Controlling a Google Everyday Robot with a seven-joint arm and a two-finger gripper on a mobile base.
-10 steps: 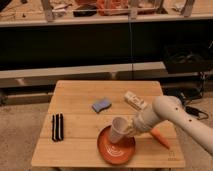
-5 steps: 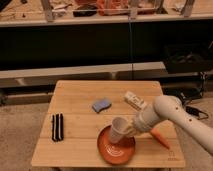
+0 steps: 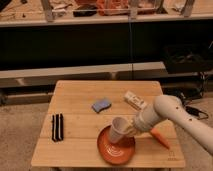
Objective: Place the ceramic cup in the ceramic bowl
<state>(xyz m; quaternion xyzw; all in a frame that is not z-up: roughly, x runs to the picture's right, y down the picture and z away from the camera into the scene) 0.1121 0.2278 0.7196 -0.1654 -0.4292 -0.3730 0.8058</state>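
Observation:
The ceramic cup is cream and tapered, nearly upright with its rim up, held just above the ceramic bowl. The bowl is a wide orange-red dish at the front of the wooden table. My gripper comes in from the right on a white arm and is shut on the cup's rim, over the bowl's right half. I cannot tell whether the cup touches the bowl.
A blue sponge lies mid-table. A whitish rectangular packet lies at the right rear. A small orange carrot-shaped thing lies right of the bowl under my arm. Black strips lie at the left. Shelves stand behind.

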